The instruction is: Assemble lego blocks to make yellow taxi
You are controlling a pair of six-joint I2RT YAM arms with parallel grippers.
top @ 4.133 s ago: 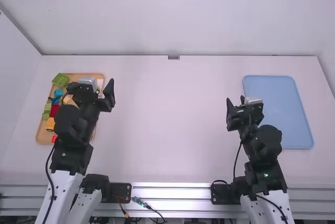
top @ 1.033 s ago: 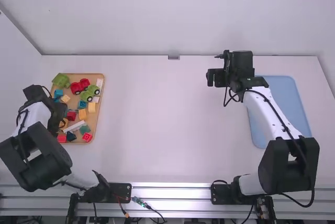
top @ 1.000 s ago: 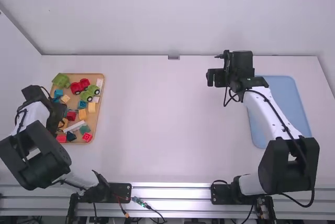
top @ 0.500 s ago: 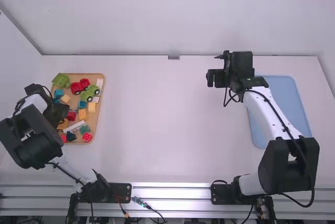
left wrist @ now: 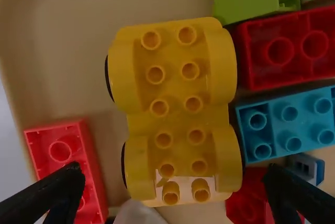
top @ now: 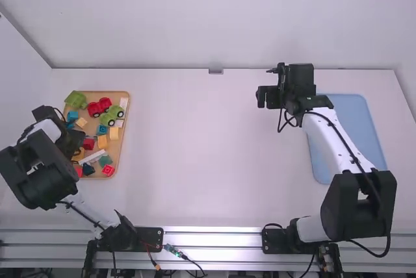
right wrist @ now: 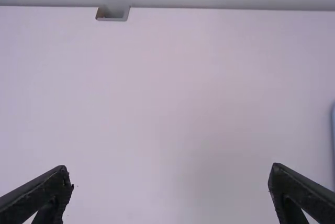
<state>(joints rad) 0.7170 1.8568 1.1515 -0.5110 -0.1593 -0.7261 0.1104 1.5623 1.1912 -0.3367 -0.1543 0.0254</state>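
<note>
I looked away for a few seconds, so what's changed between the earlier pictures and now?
The left gripper has swung left and slightly back, its open jaws now above the yellow wheeled base. The right gripper has moved farther out and slightly left, its jaws open. No block was visibly taken or let go. The tan tray and blue tray stayed put.

Bright, soft light, seemingly overhead
</note>
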